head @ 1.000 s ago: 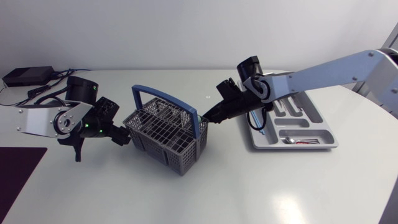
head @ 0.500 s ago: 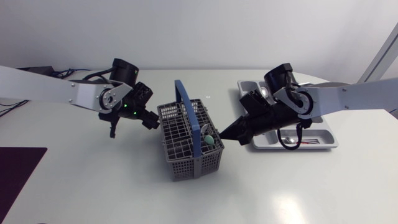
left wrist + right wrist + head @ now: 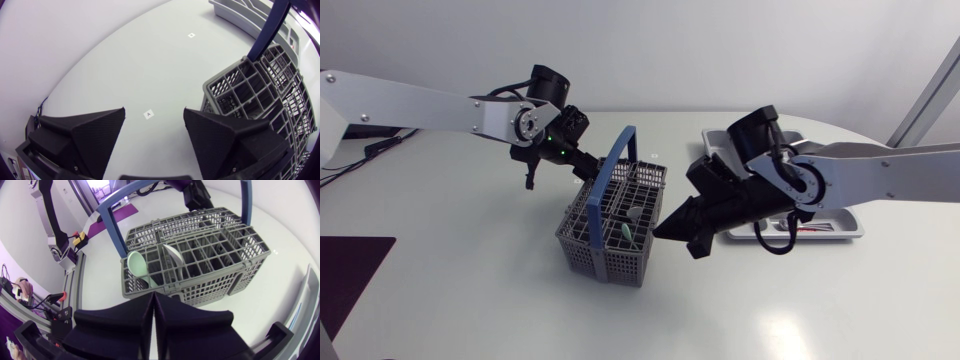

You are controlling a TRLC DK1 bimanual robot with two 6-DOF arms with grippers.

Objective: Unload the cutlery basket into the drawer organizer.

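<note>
Grey lattice basket (image 3: pixel 588 250), blue handle (image 3: pixel 611 173), seemingly two spoons (image 3: pixel 136 263).

L gripper (image 3: pixel 154 113) spread wide, grey basket (image 3: pixel 226 91) close beside it

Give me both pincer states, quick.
Left pincer: open, holding nothing.
Right pincer: closed, holding nothing.

White surface (image 3: pixel 520 310), bearing a grey cutlery basket (image 3: pixel 600 262) with a blue handle at centre. Right of it, nearby, a grey drawer organizer (image 3: pixel 847 226). Beyond the basket, a tiny sticker (image 3: pixel 653 153).
</note>
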